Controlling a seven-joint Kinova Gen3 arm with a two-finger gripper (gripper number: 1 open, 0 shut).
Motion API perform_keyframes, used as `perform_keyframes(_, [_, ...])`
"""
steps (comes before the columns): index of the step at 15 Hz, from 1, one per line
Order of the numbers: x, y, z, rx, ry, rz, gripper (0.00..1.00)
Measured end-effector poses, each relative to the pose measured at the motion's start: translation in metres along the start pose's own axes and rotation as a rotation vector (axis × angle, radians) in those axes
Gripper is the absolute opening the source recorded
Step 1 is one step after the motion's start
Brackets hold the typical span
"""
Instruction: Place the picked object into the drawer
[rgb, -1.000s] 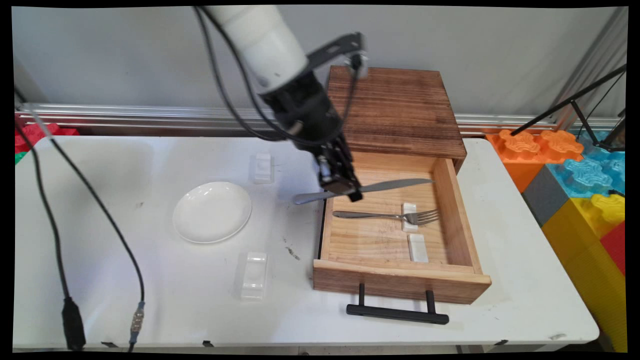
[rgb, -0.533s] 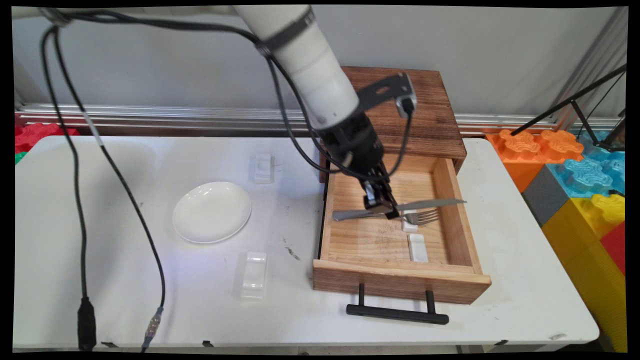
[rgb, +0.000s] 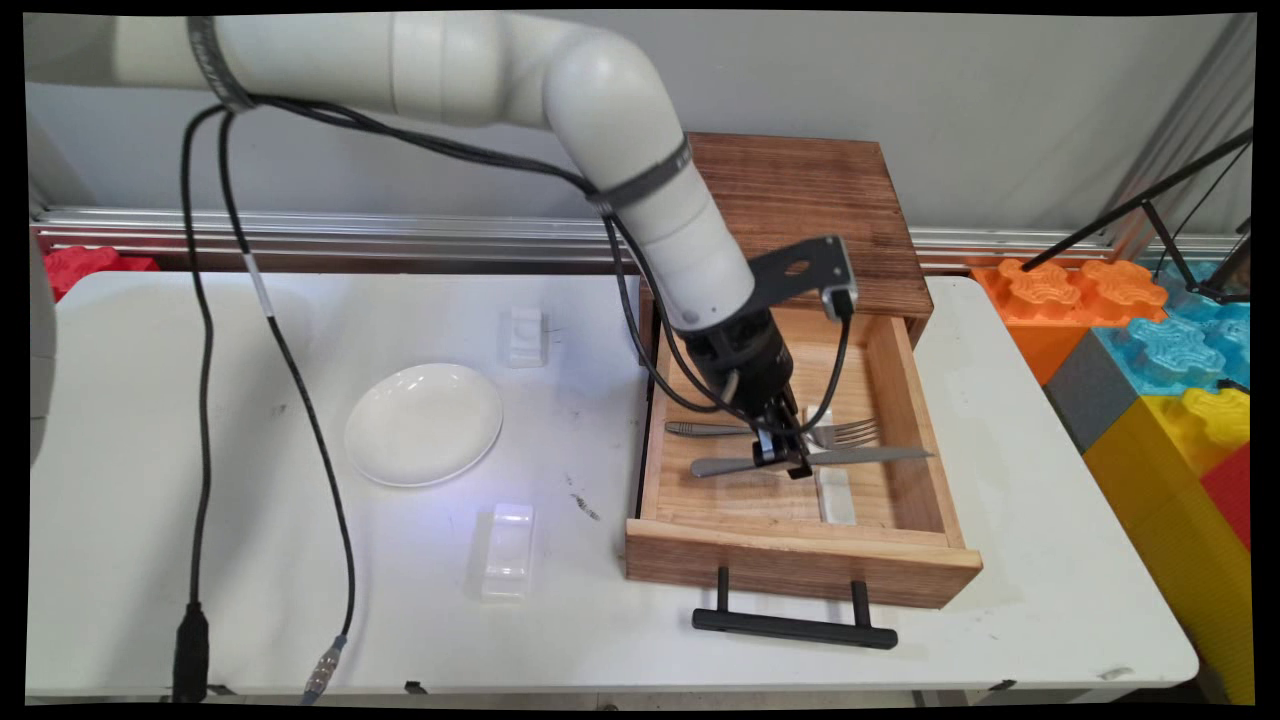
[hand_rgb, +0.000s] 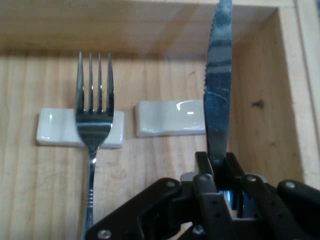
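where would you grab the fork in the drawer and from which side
Grip the fork on its bare handle, coming straight down from above. It lies flat across the open drawer, its neck propped on a white rest, so the handle should be lifted slightly off the wood. The drawer walls block a sideways approach, and the gripper, shut on the knife, crowds the handle.

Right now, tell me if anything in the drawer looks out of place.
Nothing much. The fork lies across one white rest, as it should. The knife is clamped in the gripper above the second rest, not yet laid down. The drawer stands open; no damage or spill shows.
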Motion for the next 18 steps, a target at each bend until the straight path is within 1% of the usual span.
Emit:
perform_keyframes(2, [-0.003,-0.003,0.014,-0.002,-0.009,0.002,0.0])
perform_keyframes(8, [-0.012,-0.009,0.04,0.0,-0.034,0.007,0.0])
perform_keyframes(18, [-0.021,-0.014,0.058,0.003,-0.061,0.023,0.0])
